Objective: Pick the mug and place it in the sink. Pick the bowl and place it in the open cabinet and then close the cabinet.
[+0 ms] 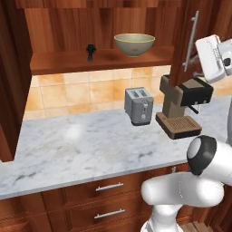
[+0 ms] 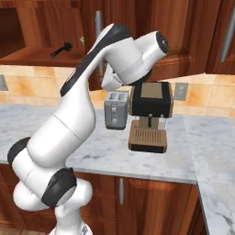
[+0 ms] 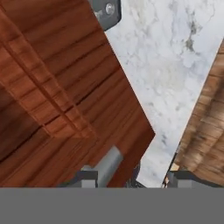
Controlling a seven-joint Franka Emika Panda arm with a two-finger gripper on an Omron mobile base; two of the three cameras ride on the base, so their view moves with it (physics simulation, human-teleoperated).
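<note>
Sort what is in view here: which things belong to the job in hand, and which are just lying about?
Job:
bowl, on the cabinet shelf
cabinet, doors open
hand, at the cabinet door's handle

Lying about:
toaster
coffee machine
small black item on the shelf
lower drawers

A grey toaster [image 1: 138, 106] stands just beside a brown-and-black coffee machine [image 1: 183, 105] — both on the marble counter [image 1: 68, 145].

Grey-green bowl [image 1: 134, 44] with a yellow rim, reddish-brown cabinet [image 1: 68, 27], grey-veined white marble counter [image 1: 68, 145]
</note>
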